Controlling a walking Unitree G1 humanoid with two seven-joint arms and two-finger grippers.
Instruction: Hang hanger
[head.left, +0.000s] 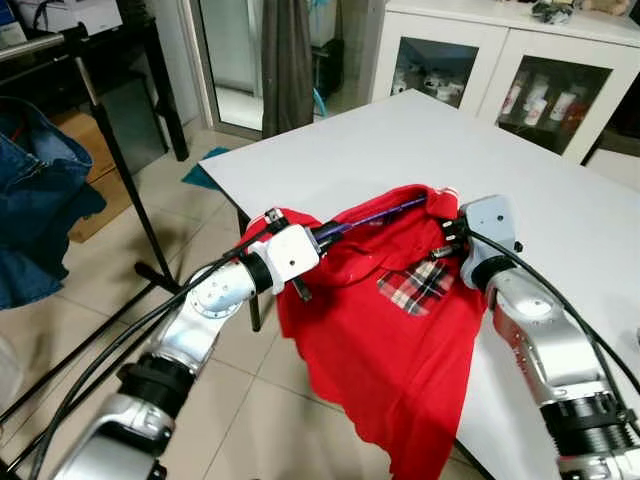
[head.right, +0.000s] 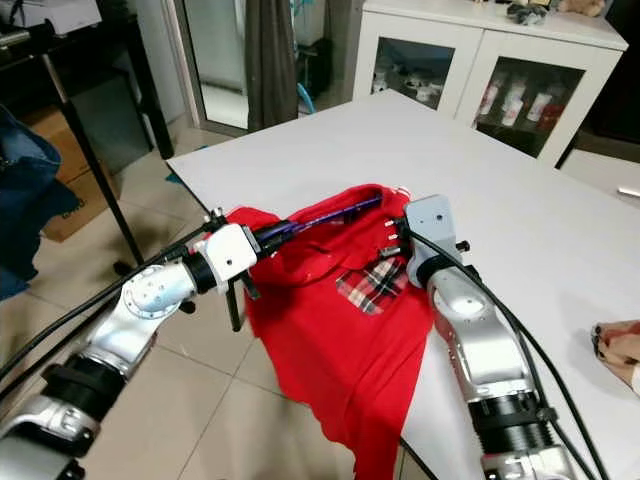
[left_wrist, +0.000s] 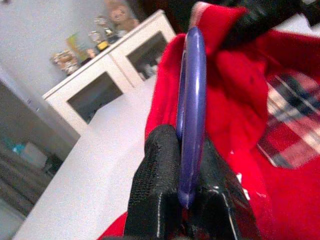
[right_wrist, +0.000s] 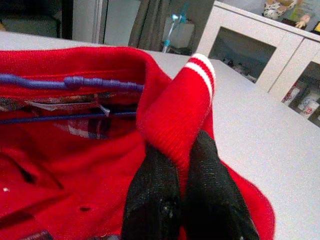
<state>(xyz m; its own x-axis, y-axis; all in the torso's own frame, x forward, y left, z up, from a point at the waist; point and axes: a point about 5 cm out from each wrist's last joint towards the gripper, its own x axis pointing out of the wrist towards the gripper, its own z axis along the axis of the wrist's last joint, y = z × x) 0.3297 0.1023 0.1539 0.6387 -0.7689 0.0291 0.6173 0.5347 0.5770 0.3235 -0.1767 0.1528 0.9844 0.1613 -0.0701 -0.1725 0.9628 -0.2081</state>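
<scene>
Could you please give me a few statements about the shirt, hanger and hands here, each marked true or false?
1. The left hand is shut on the purple hanger. True.
2. The right hand is open above the table. False: it is shut on the red shirt's collar.
3. The shirt lies wholly on the table. False: part hangs over the edge.
4. The shirt has a plaid pocket. True.
5. The hanger is outside the shirt. False: it runs inside the neck opening.
</scene>
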